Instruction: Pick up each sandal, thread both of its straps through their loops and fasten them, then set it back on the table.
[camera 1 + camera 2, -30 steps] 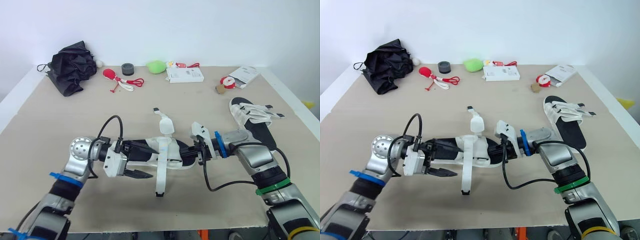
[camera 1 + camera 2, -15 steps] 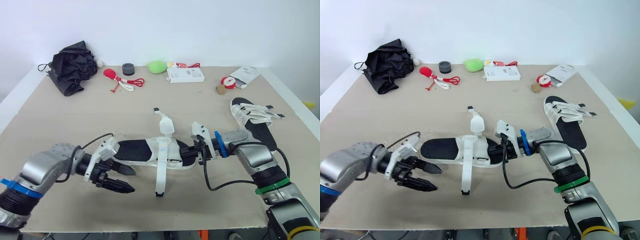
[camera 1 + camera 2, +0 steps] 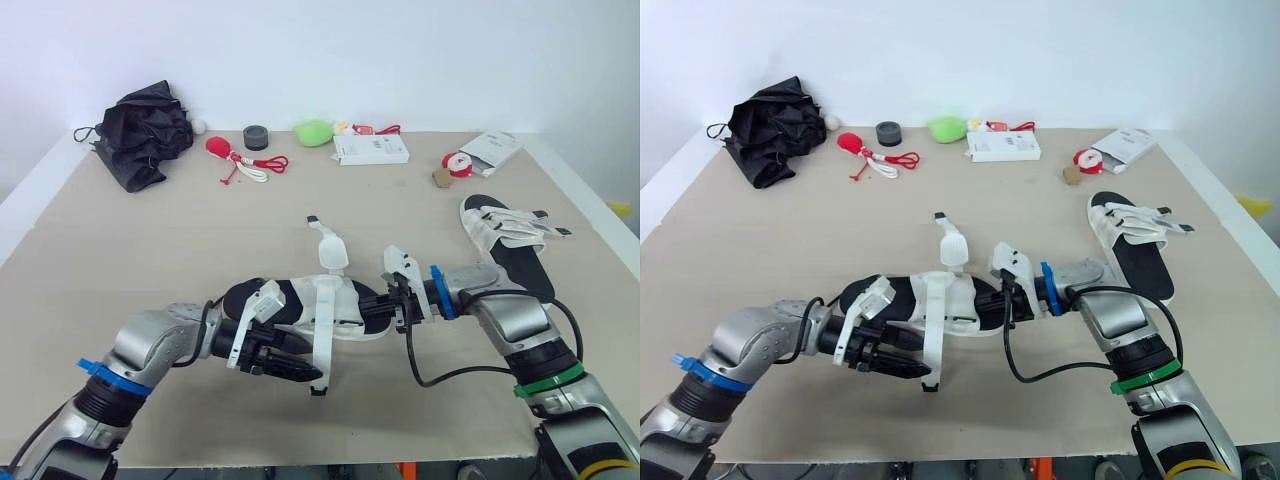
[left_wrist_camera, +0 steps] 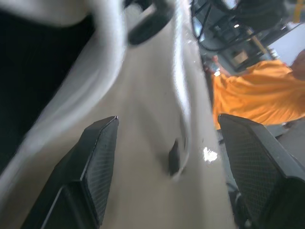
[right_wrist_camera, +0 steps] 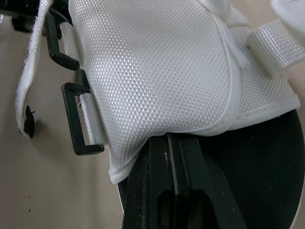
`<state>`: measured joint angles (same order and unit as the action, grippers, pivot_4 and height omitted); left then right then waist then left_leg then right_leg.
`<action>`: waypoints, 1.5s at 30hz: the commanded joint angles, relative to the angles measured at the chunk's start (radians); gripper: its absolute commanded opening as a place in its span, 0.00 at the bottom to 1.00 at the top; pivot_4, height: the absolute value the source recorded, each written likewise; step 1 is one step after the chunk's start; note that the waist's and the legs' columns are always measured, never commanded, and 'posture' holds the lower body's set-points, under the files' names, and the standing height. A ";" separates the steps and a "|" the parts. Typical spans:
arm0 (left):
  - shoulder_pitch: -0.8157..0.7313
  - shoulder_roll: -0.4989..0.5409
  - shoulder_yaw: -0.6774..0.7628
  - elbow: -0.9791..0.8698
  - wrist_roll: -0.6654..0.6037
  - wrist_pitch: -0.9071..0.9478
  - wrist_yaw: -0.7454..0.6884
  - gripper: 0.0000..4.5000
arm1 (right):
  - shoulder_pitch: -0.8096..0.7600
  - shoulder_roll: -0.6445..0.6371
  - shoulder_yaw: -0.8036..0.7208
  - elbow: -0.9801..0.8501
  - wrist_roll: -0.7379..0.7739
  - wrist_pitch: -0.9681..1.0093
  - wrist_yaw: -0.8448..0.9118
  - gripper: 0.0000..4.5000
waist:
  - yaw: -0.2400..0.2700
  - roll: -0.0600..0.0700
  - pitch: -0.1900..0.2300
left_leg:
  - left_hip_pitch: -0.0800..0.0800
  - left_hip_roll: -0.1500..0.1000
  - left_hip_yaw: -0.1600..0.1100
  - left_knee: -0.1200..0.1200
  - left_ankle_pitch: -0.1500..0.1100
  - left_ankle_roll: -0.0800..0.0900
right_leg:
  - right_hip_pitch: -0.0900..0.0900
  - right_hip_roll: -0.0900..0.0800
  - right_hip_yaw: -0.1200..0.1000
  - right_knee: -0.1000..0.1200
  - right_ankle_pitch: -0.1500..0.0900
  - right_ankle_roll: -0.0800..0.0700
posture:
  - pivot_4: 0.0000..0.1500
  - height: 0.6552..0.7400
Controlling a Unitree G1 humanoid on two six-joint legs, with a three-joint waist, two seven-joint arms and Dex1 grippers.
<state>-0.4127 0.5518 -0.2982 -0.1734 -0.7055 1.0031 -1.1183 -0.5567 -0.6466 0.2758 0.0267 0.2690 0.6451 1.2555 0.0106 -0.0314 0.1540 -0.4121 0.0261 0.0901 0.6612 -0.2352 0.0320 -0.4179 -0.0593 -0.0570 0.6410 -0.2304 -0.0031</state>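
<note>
Reaching in near the front edge of the table (image 3: 120, 260), the left gripper (image 3: 300, 368) has its two black fingers spread wide, one to each side of the loose strap (image 3: 324, 325). That strap hangs from the sandal (image 3: 345, 305) toward the front edge. In the left wrist view its black tip sits in the gap between the fingers, with nothing pinched; whether either finger brushes the webbing I cannot tell.

The strap looks to be thin woven webbing – light, limp and likely to fold or slide away if pushed. The best hold is probably close to the stiffer black tip, where it can be steered. The sandal's white mesh upper looks soft, while the black sole seems the one firm part and so the place to steady it.

Just behind, the sandal lies lengthwise about midway along the front half of the table. The right gripper (image 3: 380, 306) is clamped on its right end, fingers pressed together on the sole under the upper. The black loops (image 5: 76, 119) stand free at the edge of the upper, with neither strap through them. The second strap (image 3: 332, 250) sticks out on the far side of the sandal, also unfastened.

Farther off, a second sandal (image 3: 510, 245) rests by the right edge. A black umbrella (image 3: 148, 130) sits at the far-left corner, and a white box (image 3: 370, 150) lies along the far edge.
</note>
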 commanded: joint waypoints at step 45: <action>-0.269 -0.185 0.376 0.169 -0.402 0.426 0.297 0.01 | -0.052 0.007 0.068 0.093 -0.034 0.051 -0.007 0.00 | -0.005 -0.001 0.001 | 0.001 0.000 0.000 0.001 0.001 0.000 | 0.001 0.003 0.001 0.000 0.004 0.009 | 1.00 1.00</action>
<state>-0.6516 0.3878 0.0272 -0.0451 -1.0753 1.4043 -0.8610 -0.6258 -0.6394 0.3119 0.0740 0.2708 0.6867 1.2716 0.0059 -0.0325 0.1547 -0.4109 0.0261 0.0899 0.6621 -0.2342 0.0324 -0.4163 -0.0557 -0.0557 0.6414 -0.2266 0.0055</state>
